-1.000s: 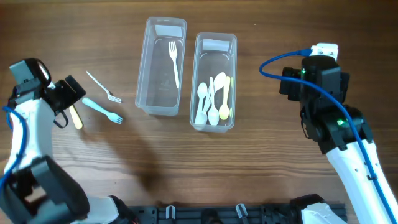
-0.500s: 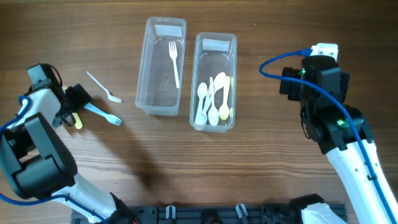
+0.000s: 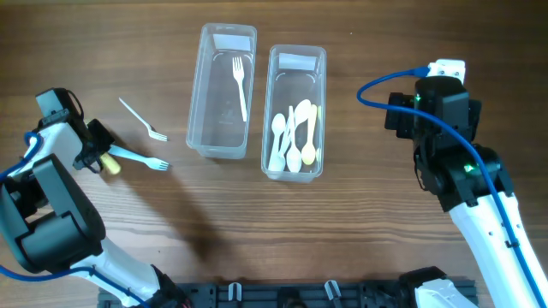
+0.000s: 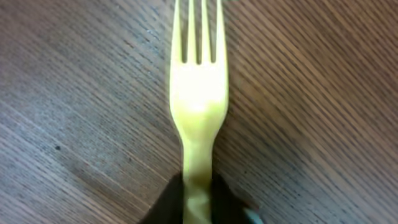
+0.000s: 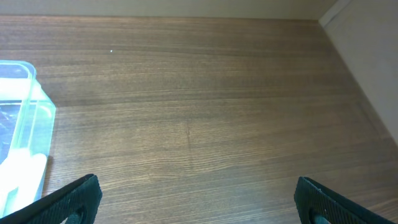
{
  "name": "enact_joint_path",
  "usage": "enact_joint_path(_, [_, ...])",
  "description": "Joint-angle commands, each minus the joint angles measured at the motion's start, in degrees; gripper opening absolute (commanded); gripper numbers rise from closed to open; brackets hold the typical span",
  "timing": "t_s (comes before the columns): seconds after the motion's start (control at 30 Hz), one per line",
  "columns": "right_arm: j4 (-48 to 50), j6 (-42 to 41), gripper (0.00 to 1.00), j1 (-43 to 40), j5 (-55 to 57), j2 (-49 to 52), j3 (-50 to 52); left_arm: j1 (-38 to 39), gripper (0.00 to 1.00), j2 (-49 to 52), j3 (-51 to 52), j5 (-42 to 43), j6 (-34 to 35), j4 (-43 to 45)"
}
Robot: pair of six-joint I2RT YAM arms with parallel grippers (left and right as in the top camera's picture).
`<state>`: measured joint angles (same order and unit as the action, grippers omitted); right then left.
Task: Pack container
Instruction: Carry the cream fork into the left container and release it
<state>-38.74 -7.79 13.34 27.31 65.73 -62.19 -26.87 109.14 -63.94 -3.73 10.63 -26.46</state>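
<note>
A yellow fork lies flat on the wooden table, tines away from me, and my left gripper is shut on its handle. From overhead this gripper sits at the far left, the yellow fork poking out beside it. A blue fork and a white fork lie just to its right. One clear container holds a white fork; the neighbouring container holds several spoons. My right gripper hangs open over bare wood, right of that container.
The right arm stands at the right side of the table. A black rail runs along the table's front edge. The table's far right edge shows in the right wrist view.
My left gripper has shut on the yellow fork's handle, having stood open over it before. The right arm has not moved.
</note>
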Motion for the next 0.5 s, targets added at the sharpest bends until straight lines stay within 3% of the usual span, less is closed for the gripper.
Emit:
enact_joint_path(0.0, [0.13,0.31,1.00,-0.04,1.18,0.50,-0.81,-0.26,0.04,1.62,0.17,0.63,0.35,-0.52])
enact_joint_path(0.13, [0.11,0.31,1.00,-0.04,1.18,0.50,-0.81,-0.24,0.04,-1.97,-0.94,0.63,0.42,-0.90])
enact_joint_path(0.33, [0.13,0.28,1.00,-0.04,1.18,0.50,-0.81,-0.24,0.04,-17.51,-3.10,1.66,0.81,-4.13])
enact_joint_path(0.4, [0.13,0.33,1.00,-0.04,1.18,0.50,-0.81,-0.24,0.04,-23.08,-3.10,7.67,0.79,-6.21])
enact_joint_path(0.47, [0.13,0.31,1.00,-0.04,1.18,0.50,-0.81,0.28,0.04,-27.63,-3.08,20.70,0.76,-7.93])
